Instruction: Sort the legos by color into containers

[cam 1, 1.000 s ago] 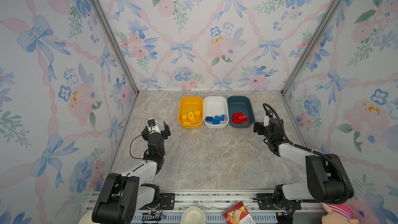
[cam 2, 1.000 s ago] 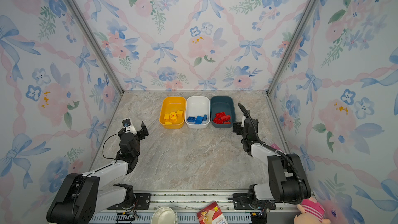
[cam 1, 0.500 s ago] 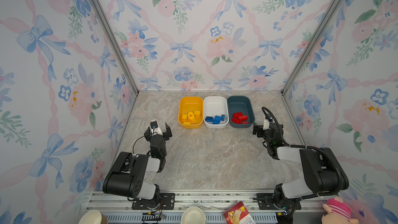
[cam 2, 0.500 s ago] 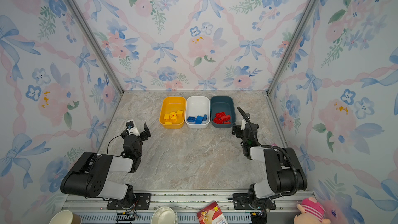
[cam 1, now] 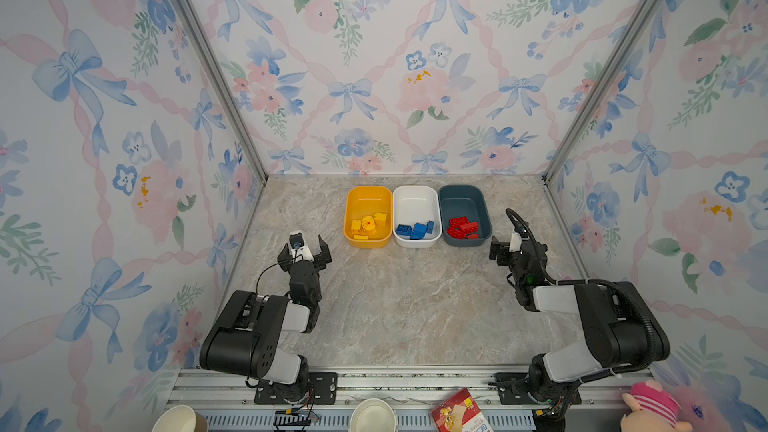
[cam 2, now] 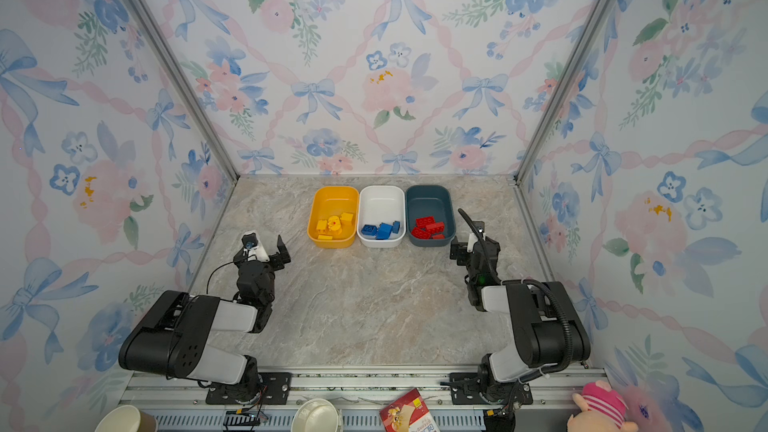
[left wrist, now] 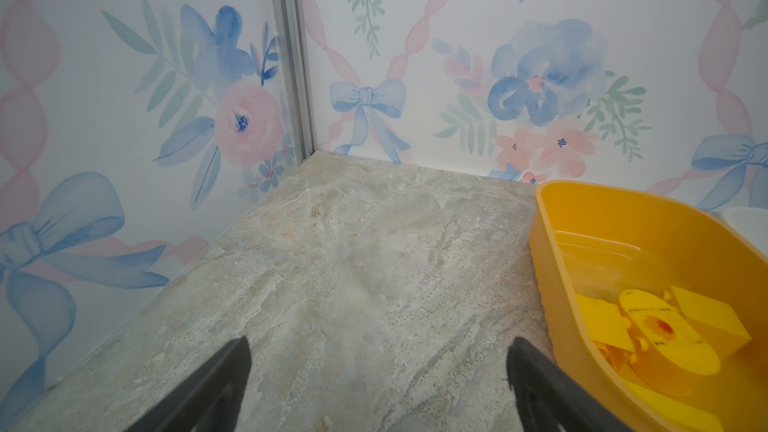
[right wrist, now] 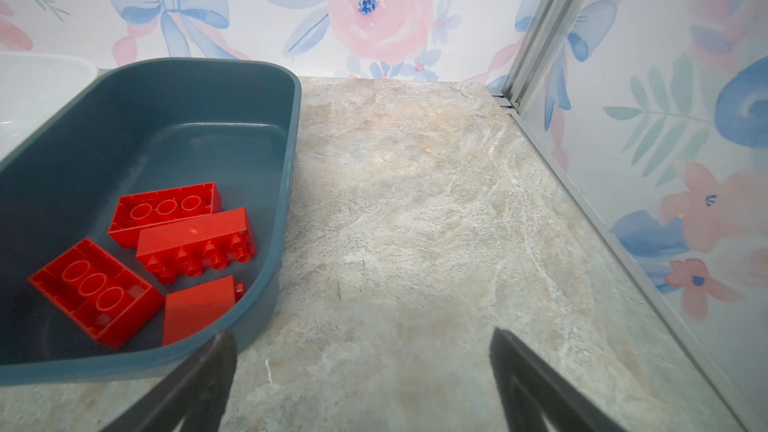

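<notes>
Three containers stand side by side at the back in both top views: a yellow tub (cam 1: 368, 197), a white tub (cam 1: 415, 197) and a teal tub (cam 1: 463, 197). Yellow legos (cam 1: 368, 224) lie in the yellow tub, blue legos (cam 1: 415, 229) in the white one, red legos (cam 1: 463, 228) in the teal one. My left gripper (cam 1: 304, 252) (left wrist: 379, 342) hovers low, open and empty, beside the yellow tub (left wrist: 548, 268). Just right of the teal tub (right wrist: 187, 97) and its red legos (right wrist: 195, 238), my right gripper (cam 1: 515, 249) (right wrist: 361, 333) is open and empty too.
Floral walls close in the marble table (cam 1: 407, 305) on three sides. Two paper cups (cam 1: 178, 419) (cam 1: 372, 417), a red packet (cam 1: 457, 413) and a pink plush toy (cam 1: 648, 409) sit below the metal rail at the front edge.
Both arms have come down slightly. The grippers shifted only slightly toward the front and stayed open.
</notes>
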You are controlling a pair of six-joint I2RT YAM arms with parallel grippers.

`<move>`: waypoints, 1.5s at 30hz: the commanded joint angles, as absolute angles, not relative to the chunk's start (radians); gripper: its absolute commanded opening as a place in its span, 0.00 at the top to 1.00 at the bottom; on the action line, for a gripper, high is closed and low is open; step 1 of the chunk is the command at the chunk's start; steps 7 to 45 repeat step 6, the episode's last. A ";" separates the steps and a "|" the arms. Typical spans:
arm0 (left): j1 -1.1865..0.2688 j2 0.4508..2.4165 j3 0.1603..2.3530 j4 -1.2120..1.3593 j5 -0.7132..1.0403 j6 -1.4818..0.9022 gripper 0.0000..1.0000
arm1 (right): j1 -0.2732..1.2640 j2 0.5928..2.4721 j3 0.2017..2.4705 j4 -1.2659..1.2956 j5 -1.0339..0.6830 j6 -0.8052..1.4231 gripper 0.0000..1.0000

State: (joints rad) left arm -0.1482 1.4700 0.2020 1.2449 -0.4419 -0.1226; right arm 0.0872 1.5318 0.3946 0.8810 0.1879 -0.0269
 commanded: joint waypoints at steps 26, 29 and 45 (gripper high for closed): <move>-0.152 1.482 0.200 1.269 -0.455 -0.104 0.02 | 0.091 1.545 0.381 0.922 0.212 -0.016 0.03; -0.152 1.482 0.200 1.269 -0.455 -0.104 0.02 | 0.091 1.545 0.381 0.922 0.212 -0.016 0.03; -0.152 1.482 0.200 1.269 -0.455 -0.104 0.02 | 0.091 1.545 0.381 0.922 0.212 -0.016 0.03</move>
